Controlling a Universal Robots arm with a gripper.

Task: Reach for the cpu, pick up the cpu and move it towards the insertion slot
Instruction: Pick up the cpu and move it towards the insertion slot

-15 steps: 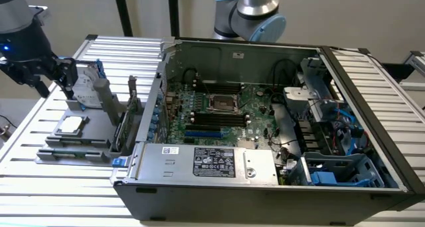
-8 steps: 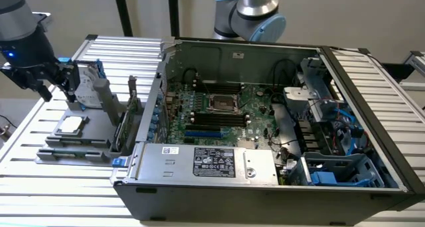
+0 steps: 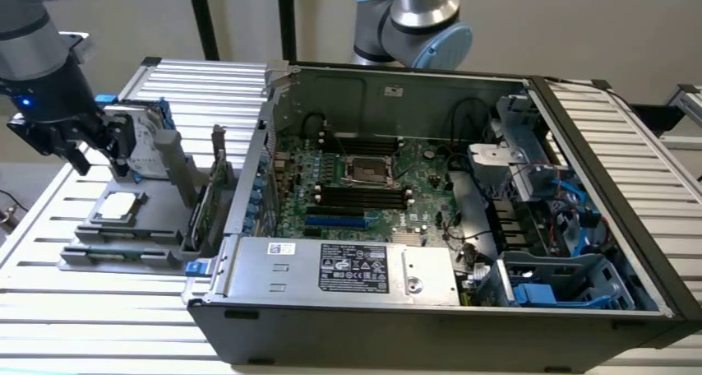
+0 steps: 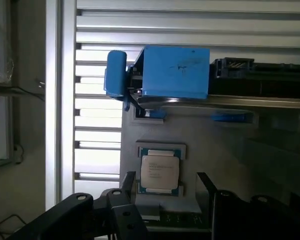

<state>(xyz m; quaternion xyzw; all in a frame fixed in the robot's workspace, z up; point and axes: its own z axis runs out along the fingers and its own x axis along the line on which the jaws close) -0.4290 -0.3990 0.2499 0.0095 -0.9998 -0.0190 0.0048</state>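
Slatted silver metal counter carries an open grey computer case and a grey holder. On the holder lies the small square silver-topped cpu. The black end effector hovers above it, spread wide, gripping nothing. The shiny square insertion slot sits well apart, inside the case.

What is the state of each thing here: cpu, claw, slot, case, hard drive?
Cpu: lying flat, metal top up, not gripped.
Claw: open, above the cpu, holding nothing.
Slot: empty, dark centre showing.
Case: on its side, cover off.
Hard drive: upright beside the cpu.
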